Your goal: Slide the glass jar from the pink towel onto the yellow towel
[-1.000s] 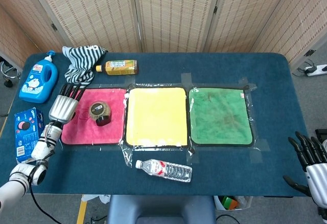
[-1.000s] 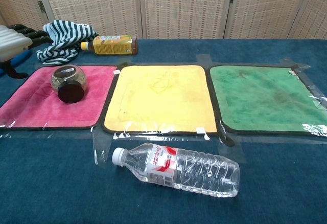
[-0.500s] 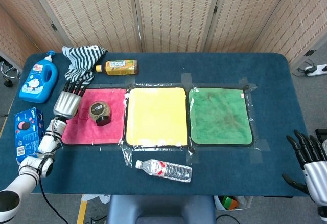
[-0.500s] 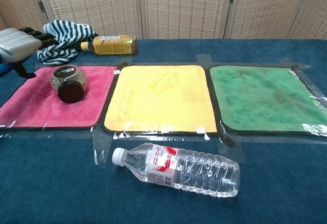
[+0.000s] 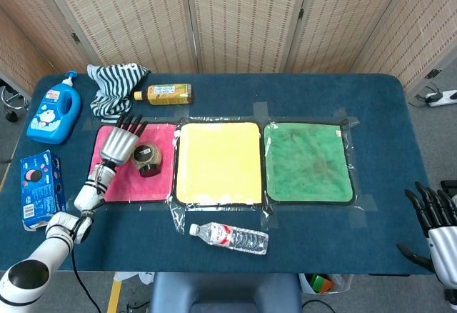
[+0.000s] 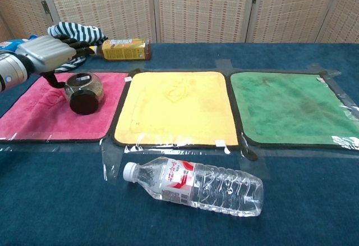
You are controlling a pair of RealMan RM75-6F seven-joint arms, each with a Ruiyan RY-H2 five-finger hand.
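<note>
Change: the left hand (image 5: 120,141) has swung in from the pink towel's far-left edge and now presses against the round glass jar with the dark lid (image 5: 148,159), which has shifted a little toward the yellow towel (image 5: 217,161).
Meaning: the slide looks just begun.
Jar position: lying on its side on the pink towel (image 5: 161,186), near its right edge.
Left hand: fingers spread beside the jar, not wrapped round it.
Right hand (image 5: 437,221): idle, fingers apart, holding nothing.
Contents: brownish fill in the jar (kind unclear); clear plastic water bottle (image 6: 195,185) looks empty.
</note>
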